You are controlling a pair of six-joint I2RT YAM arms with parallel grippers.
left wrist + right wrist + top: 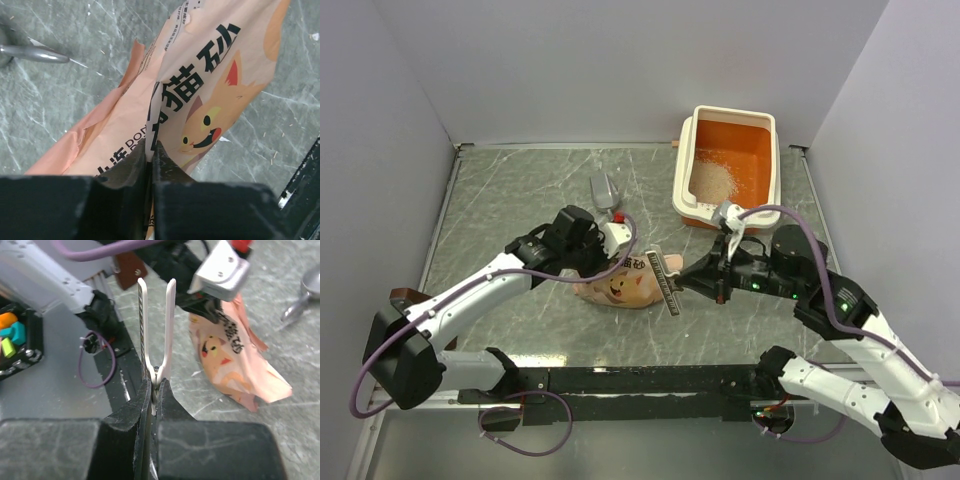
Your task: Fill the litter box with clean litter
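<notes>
Pinching a fold of the pink-orange paper bag (200,100), the left fingers (167,170) are pressed close with paper between them. The bag seems to rest mid-counter (520,190), though its underside is hidden. The right fingers (172,402) are clamped on the hinge end of a white clip (166,330), its two prongs apart, just beside the bag. At the back, right of centre, stands the litter box (757,160), a small heap of clean litter (712,181) inside. A grey scoop (605,190) lies behind the bag.

Robotics lab cell: bare grey walls (620,60) around a marbled table (520,190).
</notes>
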